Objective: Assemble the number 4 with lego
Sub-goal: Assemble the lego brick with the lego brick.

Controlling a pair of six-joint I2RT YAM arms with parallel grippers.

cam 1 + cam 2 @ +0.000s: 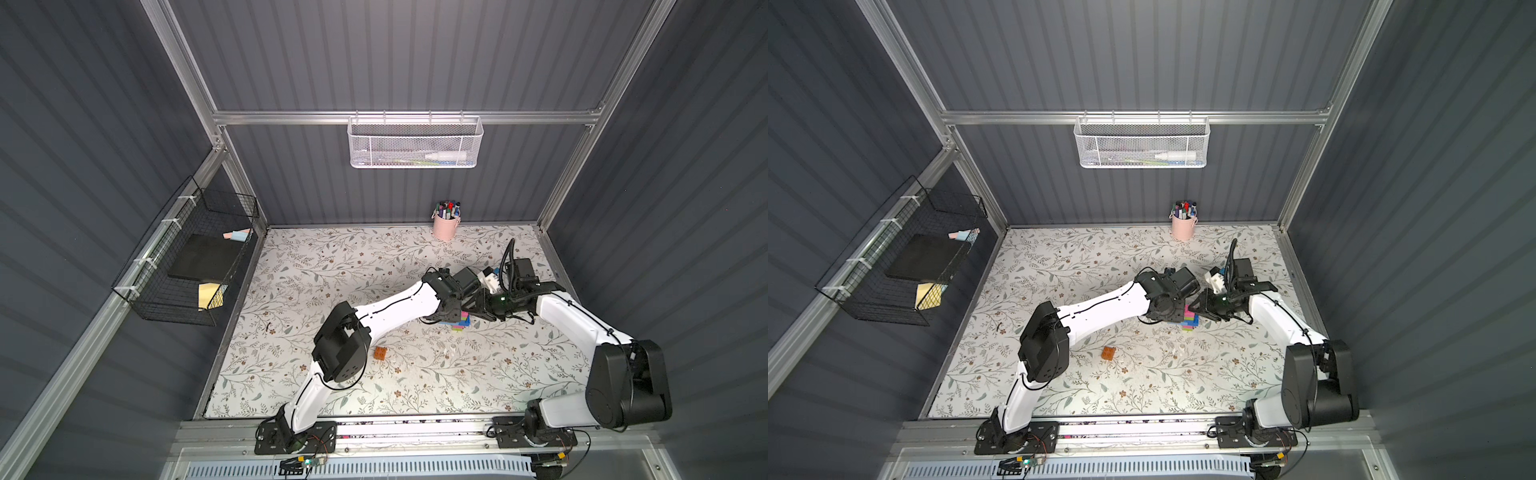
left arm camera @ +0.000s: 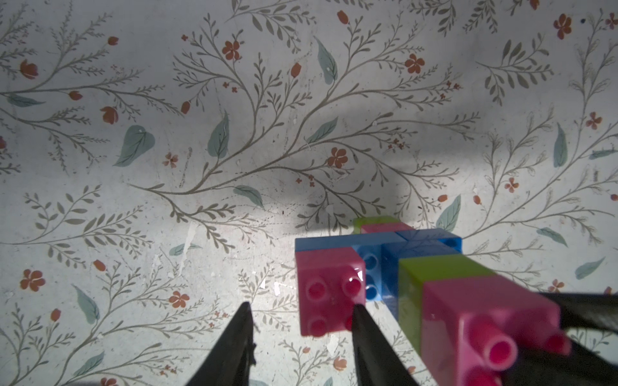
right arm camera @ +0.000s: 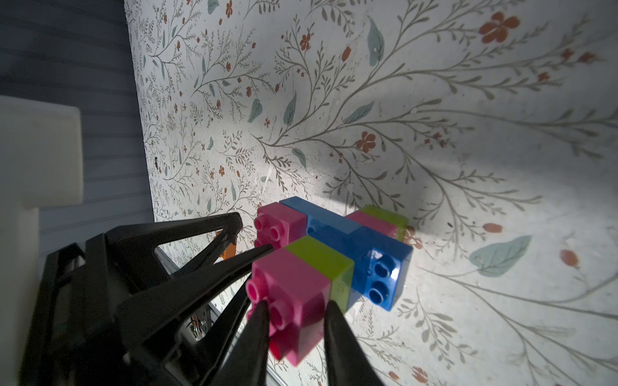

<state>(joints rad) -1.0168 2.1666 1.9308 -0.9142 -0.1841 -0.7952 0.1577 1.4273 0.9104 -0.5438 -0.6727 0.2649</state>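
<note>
The number 4 (image 1: 460, 323) (image 1: 1192, 318) is a joined cluster of pink, blue and lime green lego low over the flowered mat, right of centre. My right gripper (image 3: 296, 305) is shut on the pink brick (image 3: 294, 284) at the end of its pink-green arm. In the left wrist view my left gripper (image 2: 301, 307) stands open. One of its fingertips (image 2: 357, 310) is at the corner of the other pink end brick (image 2: 329, 290), and the second fingertip is apart from it over bare mat. A loose orange brick (image 1: 380, 353) (image 1: 1108, 353) lies nearer the front, alone.
A pink pen cup (image 1: 444, 226) stands at the back edge of the mat (image 1: 332, 270). A white mesh basket (image 1: 415, 141) hangs on the rear wall and a black wire basket (image 1: 187, 257) on the left wall. Both arms cross over the right half.
</note>
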